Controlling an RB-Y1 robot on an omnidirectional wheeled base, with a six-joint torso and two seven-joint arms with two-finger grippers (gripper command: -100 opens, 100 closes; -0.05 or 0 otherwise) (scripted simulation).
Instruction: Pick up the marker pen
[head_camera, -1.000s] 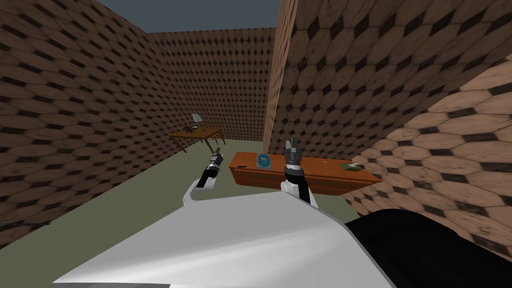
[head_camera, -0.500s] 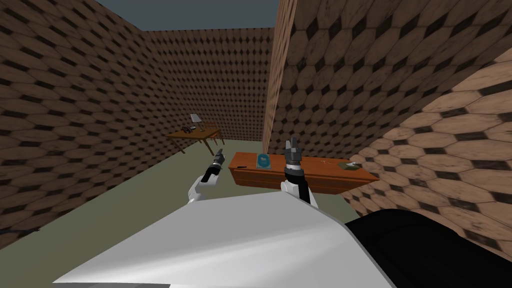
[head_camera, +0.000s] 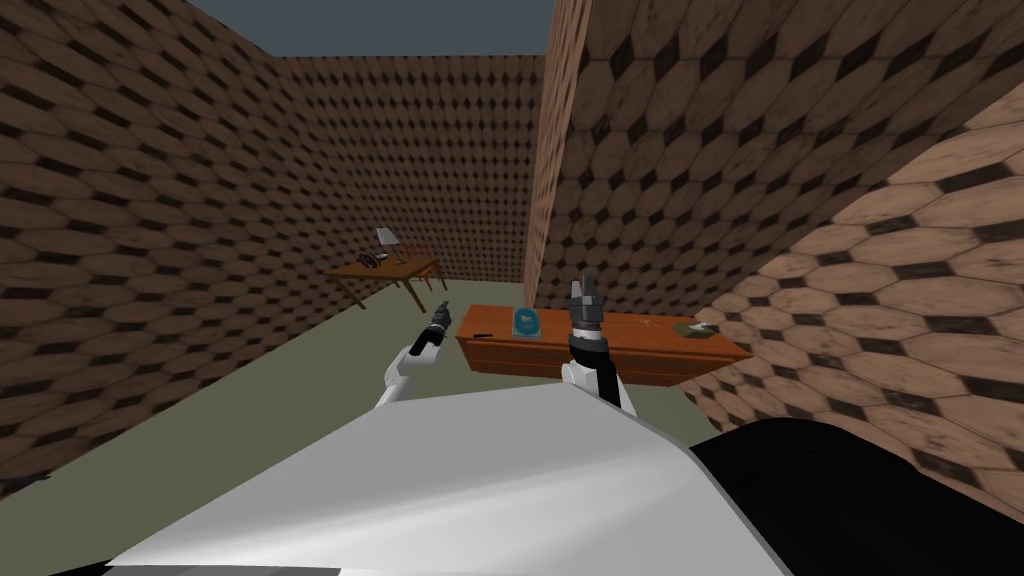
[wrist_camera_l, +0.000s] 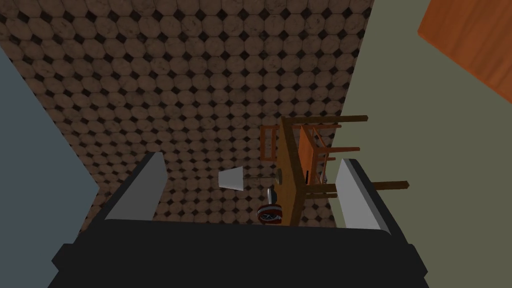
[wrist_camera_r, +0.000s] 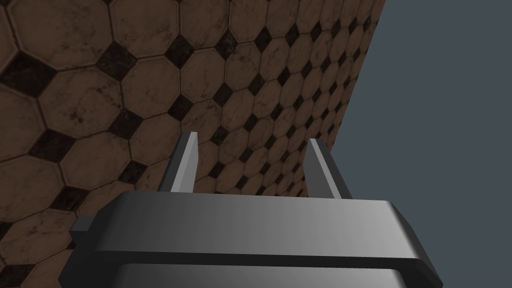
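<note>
A small dark marker pen lies at the left end of a low orange-brown cabinet ahead of me. My left gripper hangs just left of that end, over the floor, fingers wide open and holding nothing. In the left wrist view the left gripper points toward a far table. My right gripper is raised over the cabinet's middle, pointing up. In the right wrist view the right gripper stands open with nothing between its fingers.
A blue book lies on the cabinet beside the pen, and a greenish flat item at its right end. The far wooden table carries a lamp. Tiled walls close in on both sides; olive floor spreads left.
My left forearm has swung forward and slightly right, toward the cabinet's left end. The head view has shifted a little. The right arm has stayed put.
</note>
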